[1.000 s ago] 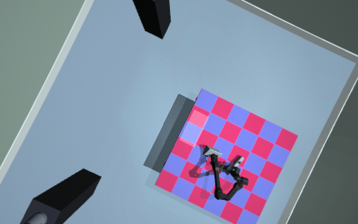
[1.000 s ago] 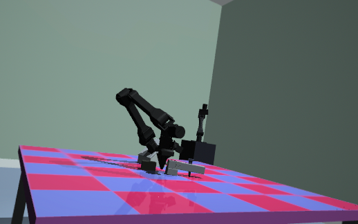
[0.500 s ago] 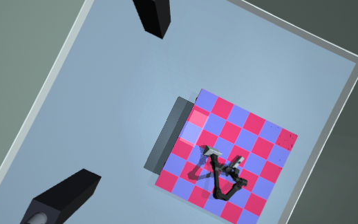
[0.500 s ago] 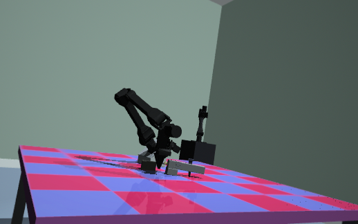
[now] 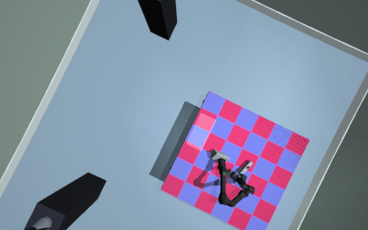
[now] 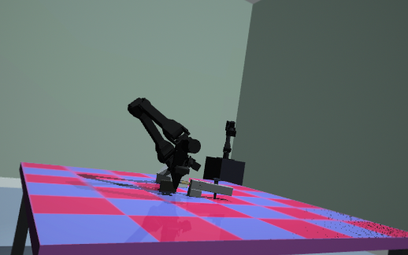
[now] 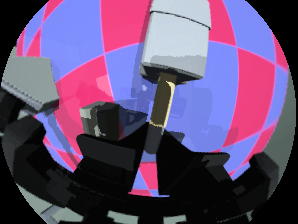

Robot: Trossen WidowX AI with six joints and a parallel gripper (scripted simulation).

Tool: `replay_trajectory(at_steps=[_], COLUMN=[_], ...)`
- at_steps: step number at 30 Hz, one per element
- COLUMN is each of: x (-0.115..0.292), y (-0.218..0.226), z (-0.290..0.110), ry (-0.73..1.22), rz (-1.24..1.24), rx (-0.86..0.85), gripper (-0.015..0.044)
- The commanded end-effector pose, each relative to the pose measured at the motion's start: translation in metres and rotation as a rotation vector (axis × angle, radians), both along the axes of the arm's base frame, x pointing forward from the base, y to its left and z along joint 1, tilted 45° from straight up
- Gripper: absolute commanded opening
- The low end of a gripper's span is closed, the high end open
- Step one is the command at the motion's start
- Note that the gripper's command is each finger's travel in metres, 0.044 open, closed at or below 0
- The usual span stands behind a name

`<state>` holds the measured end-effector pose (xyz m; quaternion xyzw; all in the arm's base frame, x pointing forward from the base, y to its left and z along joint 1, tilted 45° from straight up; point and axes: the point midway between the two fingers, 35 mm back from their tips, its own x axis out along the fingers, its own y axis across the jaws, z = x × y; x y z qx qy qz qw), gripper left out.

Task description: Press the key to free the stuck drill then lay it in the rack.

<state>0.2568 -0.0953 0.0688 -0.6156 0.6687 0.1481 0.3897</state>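
Note:
A pale grey block [image 7: 177,45] [image 6: 224,190] [image 5: 244,168] sits on the checkered table [image 7: 222,25] [image 6: 76,205] [image 5: 229,110]. The drill [image 7: 162,102] [image 6: 184,182], a brass-coloured bar with a dark end, sticks out of the near end of this block. My gripper [image 7: 152,125] [image 6: 177,188] is shut on the drill's dark end, a short way from the block. A thin dark upright post [image 6: 215,193] stands at the block in the exterior view; I cannot tell if it is the key. No key is plain in the wrist view.
A small grey-and-black block [image 7: 100,120] [image 6: 167,186] stands beside my fingers; I cannot tell if it is the rack. A grey plate [image 7: 30,80] [image 5: 219,155] is near the arm's base. A black box [image 6: 224,170] with an upright shape on top stands beyond, in the exterior view.

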Motion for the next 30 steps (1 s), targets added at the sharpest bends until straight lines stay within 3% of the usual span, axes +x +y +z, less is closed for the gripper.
replay_trajectory(at_steps=[1,4,21,30], x=[-0.002,-0.004,-0.001,0.001], y=[-0.003,-0.007,-0.003,-0.001], z=[0.006,0.010,0.001,-0.004], ry=[-0.002,-0.002,-0.002,-0.002], rz=[0.005,0.005,0.005,0.005], rx=[-0.002,-0.002,-0.002,-0.002], gripper=[0.0000,0.0000,0.0440,0.0440])
